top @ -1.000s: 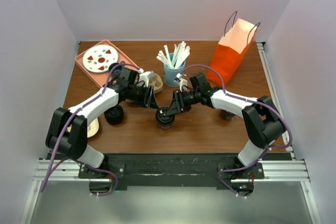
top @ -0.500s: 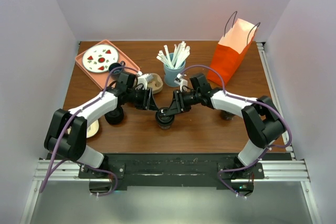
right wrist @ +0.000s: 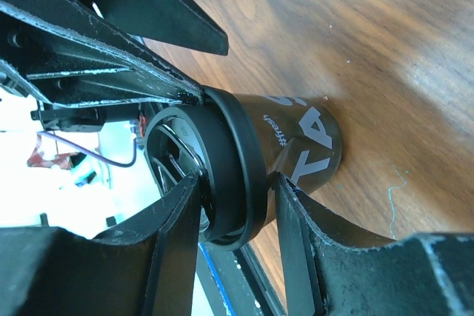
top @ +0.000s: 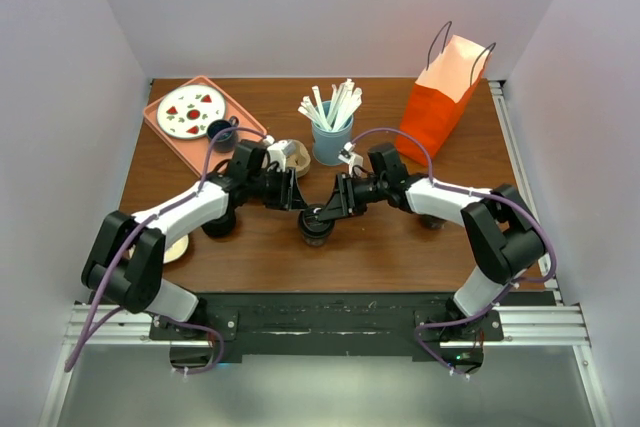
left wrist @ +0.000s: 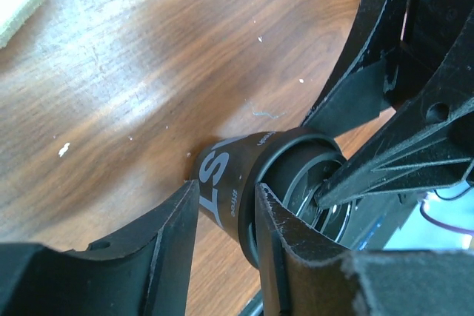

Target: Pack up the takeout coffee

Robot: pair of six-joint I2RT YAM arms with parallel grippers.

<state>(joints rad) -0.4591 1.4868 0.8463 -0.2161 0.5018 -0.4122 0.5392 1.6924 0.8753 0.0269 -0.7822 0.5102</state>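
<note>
A black takeout coffee cup with white lettering stands at the middle of the table, a black lid on top. My right gripper reaches in from the right and is shut on the lid's rim, one finger on top and one under the rim against the cup. My left gripper comes from the left. Its fingers stand a narrow gap apart, with the lid's rim between them. The orange paper bag stands open at the back right.
A blue cup of white stirrers stands behind the cup. A pink tray with a plate is at the back left. A tan cup, a black cup and a beige disc lie by the left arm. Another dark cup sits under the right arm.
My left gripper has hardly moved and is still at the cup and the right gripper's tips. The right gripper and the cup have hardly moved.
</note>
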